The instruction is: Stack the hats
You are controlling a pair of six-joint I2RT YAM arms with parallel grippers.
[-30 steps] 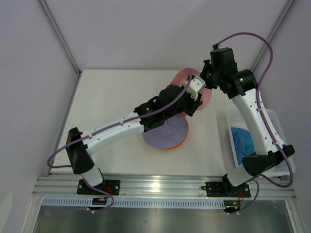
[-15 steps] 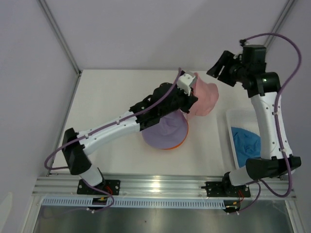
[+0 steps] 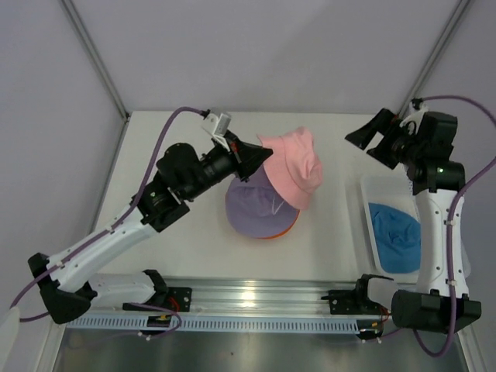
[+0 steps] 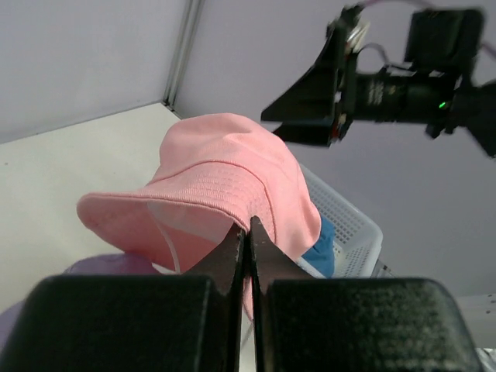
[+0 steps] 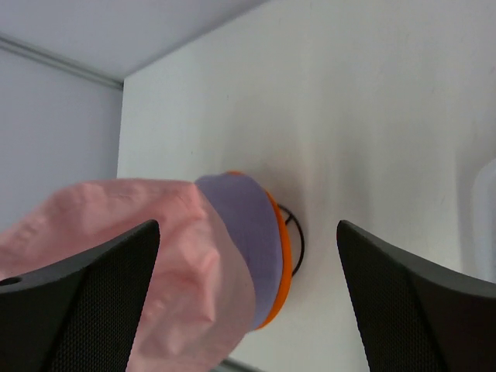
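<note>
My left gripper (image 3: pixel 260 155) is shut on the brim of the pink hat (image 3: pixel 296 167), which hangs in the air over the stack. In the left wrist view the closed gripper (image 4: pixel 249 225) pinches the brim edge of that pink hat (image 4: pixel 225 170). Below it, the pale purple hat (image 3: pixel 248 213) sits on the orange hat (image 3: pixel 284 230), of which only the rim shows. The blue hat (image 3: pixel 395 236) lies in the white basket (image 3: pixel 370 188). My right gripper (image 3: pixel 370 141) stands open and empty to the right of the pink hat. The right wrist view shows pink hat (image 5: pixel 155 263), purple hat (image 5: pixel 240 225) and orange rim (image 5: pixel 280 260).
A black wire stand (image 5: pixel 297 240) peeks out under the stacked hats. The basket (image 4: pixel 349 225) with the blue hat (image 4: pixel 322 236) stands at the table's right edge. Grey walls close in the table at the back and sides.
My right gripper let go of the pink hat, opened and drew back to the right. My left arm pulled back and raised the pink hat over the purple one.
</note>
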